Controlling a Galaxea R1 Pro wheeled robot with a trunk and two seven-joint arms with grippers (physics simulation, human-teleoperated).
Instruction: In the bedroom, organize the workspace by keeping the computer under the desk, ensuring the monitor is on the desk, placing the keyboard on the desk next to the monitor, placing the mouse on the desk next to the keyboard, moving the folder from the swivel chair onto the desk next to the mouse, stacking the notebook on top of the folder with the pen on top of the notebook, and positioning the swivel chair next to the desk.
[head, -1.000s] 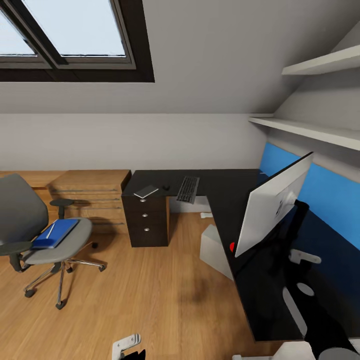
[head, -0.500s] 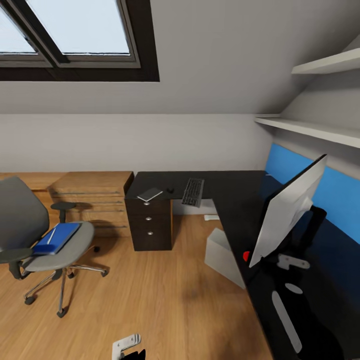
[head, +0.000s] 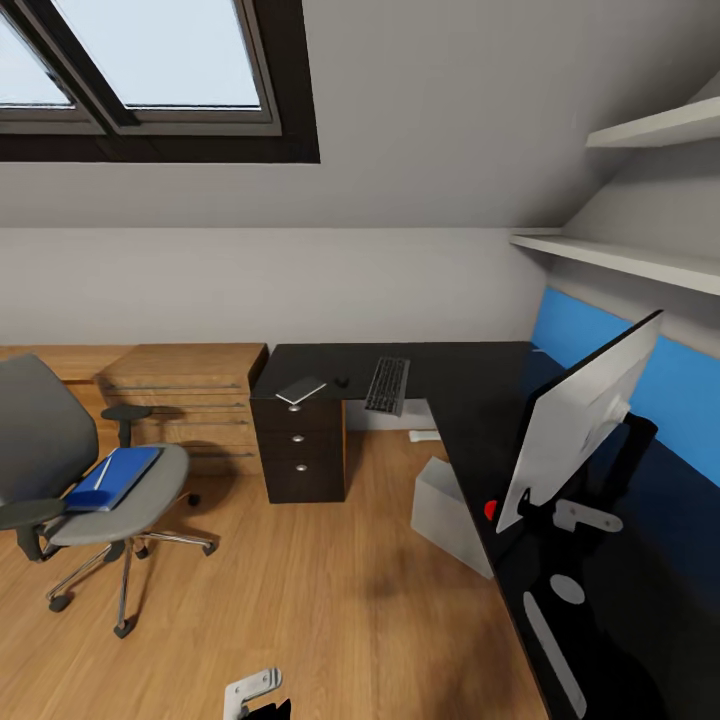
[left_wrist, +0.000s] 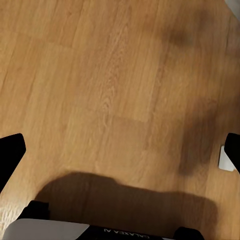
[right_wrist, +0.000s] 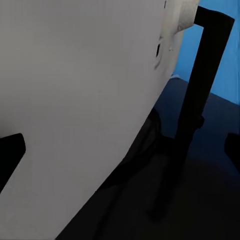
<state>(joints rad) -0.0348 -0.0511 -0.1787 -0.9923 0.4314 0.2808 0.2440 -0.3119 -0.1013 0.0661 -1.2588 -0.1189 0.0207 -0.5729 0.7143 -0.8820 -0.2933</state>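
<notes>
Monitor (head: 580, 420), keyboard (head: 387, 384), mouse (head: 341, 381) and notebook (head: 300, 390) on desk (head: 460, 390), computer (head: 450, 515) beneath; folder (head: 115, 476) with pen (head: 101, 470) on chair (head: 70, 470), well apart from desk, left to move and stack; both grippers' fingers spread, empty.

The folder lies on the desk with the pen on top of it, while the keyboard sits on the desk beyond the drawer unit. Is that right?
Not quite. The folder lies on the seat of the swivel chair, not on the desk; the head view shows this. The rest holds: the pen lies on top of it, and the keyboard sits on the desk beyond the drawer unit.
</notes>
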